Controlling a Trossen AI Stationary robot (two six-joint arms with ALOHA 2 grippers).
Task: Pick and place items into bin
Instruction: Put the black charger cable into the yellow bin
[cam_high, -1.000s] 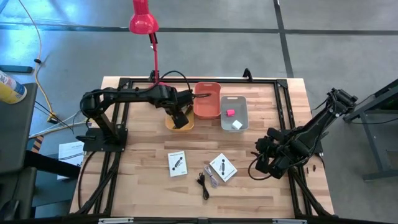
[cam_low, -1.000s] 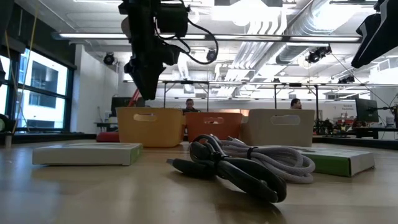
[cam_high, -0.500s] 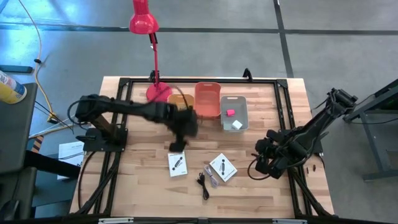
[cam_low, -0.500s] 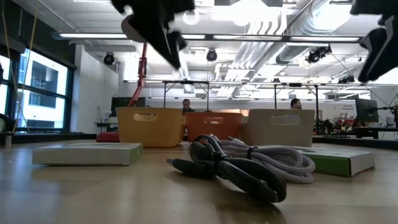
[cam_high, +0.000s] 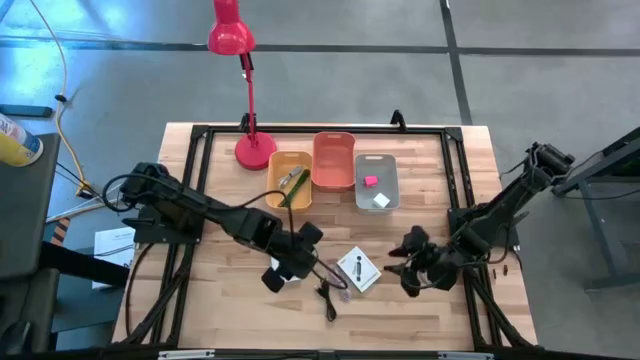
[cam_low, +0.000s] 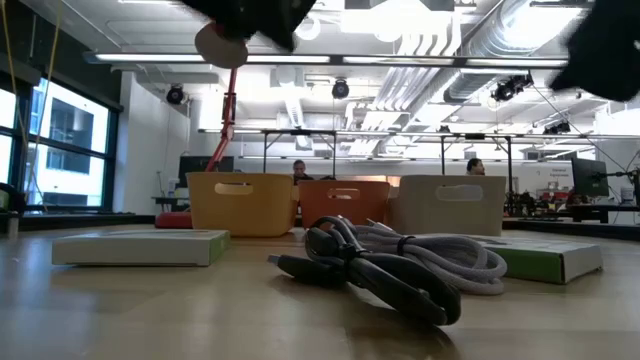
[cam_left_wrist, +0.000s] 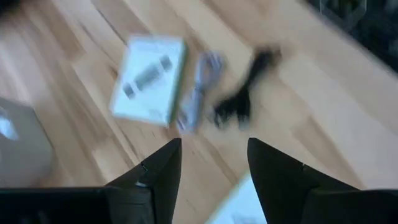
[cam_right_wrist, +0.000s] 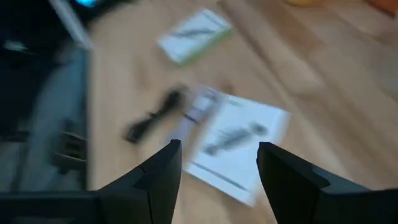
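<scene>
Wooden-slat table (cam_high: 220, 305) inside black frame, big open workshop behind. Three bins in a row at the far edge: yellow plastic bin (cam_high: 289, 180) with green stick (cam_high: 296, 186) in it, orange bin (cam_high: 333, 160), grey bin (cam_high: 376, 181) with the pink cube (cam_high: 369, 180) and white cube (cam_high: 381, 200). Left gripper (cam_high: 283, 270) jaws apart, empty, hovering over one white card, mostly hiding it. Right gripper (cam_high: 397, 262) open, near other white card (cam_high: 357, 268). Black cable (cam_high: 327, 293) between the two cards. Wrist views blurred.
</scene>
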